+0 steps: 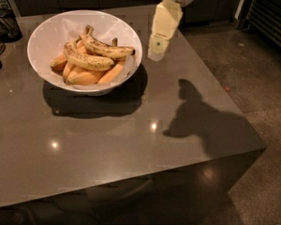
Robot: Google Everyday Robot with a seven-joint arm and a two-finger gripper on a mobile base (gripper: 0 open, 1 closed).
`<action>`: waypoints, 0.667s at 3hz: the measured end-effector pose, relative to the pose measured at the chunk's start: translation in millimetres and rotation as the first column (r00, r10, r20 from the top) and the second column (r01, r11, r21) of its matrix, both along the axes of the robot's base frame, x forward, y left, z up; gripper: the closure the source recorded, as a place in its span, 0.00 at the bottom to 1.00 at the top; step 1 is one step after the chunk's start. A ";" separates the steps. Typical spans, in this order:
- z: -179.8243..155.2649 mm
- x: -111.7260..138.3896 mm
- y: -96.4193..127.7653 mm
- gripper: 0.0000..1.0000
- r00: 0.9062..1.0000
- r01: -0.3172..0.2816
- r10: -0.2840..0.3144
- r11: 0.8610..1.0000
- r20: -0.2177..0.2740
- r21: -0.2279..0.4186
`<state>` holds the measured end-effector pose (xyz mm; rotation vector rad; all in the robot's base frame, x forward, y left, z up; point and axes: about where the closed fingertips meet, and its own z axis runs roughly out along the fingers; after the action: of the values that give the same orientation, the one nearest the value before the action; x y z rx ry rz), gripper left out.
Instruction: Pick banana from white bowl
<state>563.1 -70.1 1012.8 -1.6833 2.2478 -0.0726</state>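
The white bowl point(47, 36) stands at the back left of the brown table. A slim, gently curved speckled banana point(107, 48) with a dark tip lies on top of the pile in it. A more curved, densely freckled banana point(86, 61) lies just in front of it, over smooth orange-yellow bananas point(84, 76). My gripper point(156, 54) hangs from above on its cream arm, just right of the bowl's rim and above the table. It points down, holds nothing I can see, and is apart from the bananas.
Dark objects, one of them a wire basket point(3, 20), stand at the table's far left edge. The table's right edge point(234, 111) drops to a speckled floor. A dark slatted unit point(271, 13) stands at the back right.
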 end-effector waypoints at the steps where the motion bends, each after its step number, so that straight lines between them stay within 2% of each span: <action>1: 0.6 17.2 39.4 0.00 0.999 -0.035 0.035 0.999 -0.013 0.008; 2: 6.4 30.8 65.7 0.00 0.997 -0.066 0.064 0.996 0.038 0.060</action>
<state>593.9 -4.4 1019.2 -1.7074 2.1457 -0.0178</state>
